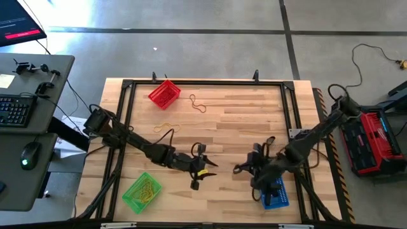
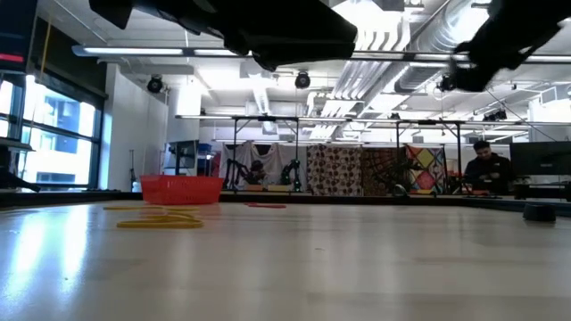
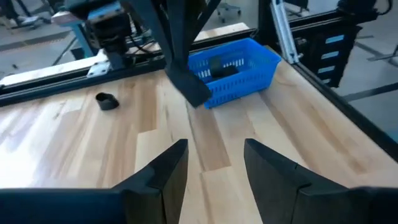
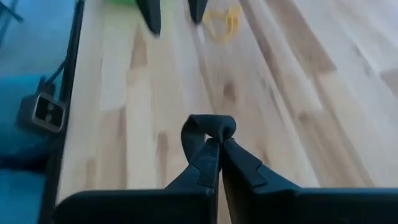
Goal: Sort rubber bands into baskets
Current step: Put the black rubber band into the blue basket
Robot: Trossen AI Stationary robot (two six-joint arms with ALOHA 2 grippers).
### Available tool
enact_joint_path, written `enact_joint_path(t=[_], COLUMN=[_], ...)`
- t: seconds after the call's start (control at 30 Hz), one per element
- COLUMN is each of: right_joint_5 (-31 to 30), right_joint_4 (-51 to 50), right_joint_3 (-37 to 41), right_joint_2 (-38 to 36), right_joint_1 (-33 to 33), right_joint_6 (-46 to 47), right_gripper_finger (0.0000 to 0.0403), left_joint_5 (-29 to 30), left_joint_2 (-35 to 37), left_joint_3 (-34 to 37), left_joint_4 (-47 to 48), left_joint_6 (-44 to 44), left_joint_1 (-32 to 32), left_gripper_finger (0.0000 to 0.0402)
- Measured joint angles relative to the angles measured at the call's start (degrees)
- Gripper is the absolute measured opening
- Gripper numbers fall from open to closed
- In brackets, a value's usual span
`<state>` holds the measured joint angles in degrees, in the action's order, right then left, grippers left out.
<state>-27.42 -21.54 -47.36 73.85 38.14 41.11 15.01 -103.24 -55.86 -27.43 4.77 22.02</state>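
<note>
Between the right gripper's (image 4: 219, 149) pinched fingertips, clamped a black rubber band (image 4: 208, 128), presumably for the blue basket (image 1: 276, 193) just beside. Beneath the left gripper's (image 3: 214, 158) spread fingers (empty), only bare table (image 1: 241, 121).

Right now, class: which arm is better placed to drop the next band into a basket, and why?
The right. The right gripper is shut on a black rubber band beside the blue basket; the left gripper hangs open and empty.
</note>
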Motion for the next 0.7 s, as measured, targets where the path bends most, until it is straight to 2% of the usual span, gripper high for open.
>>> enact_joint_path(t=[0.23,0.5,0.7], right_joint_5=[3.6,10.5,15.1], right_joint_4=[-18.3,-25.4,-31.1], right_joint_3=[-7.8,-8.2,-8.1], right_joint_2=[0.1,0.4,1.4], right_joint_1=[7.6,15.2,18.1], right_joint_6=[17.4,38.6,49.5], right_gripper_finger=[0.0000,0.0000,0.0000], left_joint_5=[-7.4,-9.9,-10.0], left_joint_2=[-0.3,-0.3,-0.3], left_joint_3=[0.0,0.0,0.0], left_joint_4=[-4.4,-5.5,-5.5], left_joint_6=[0.0,-0.2,-0.2], left_joint_1=[-1.4,-2.2,-2.2], left_gripper_finger=[0.0151,0.0151,0.0151])
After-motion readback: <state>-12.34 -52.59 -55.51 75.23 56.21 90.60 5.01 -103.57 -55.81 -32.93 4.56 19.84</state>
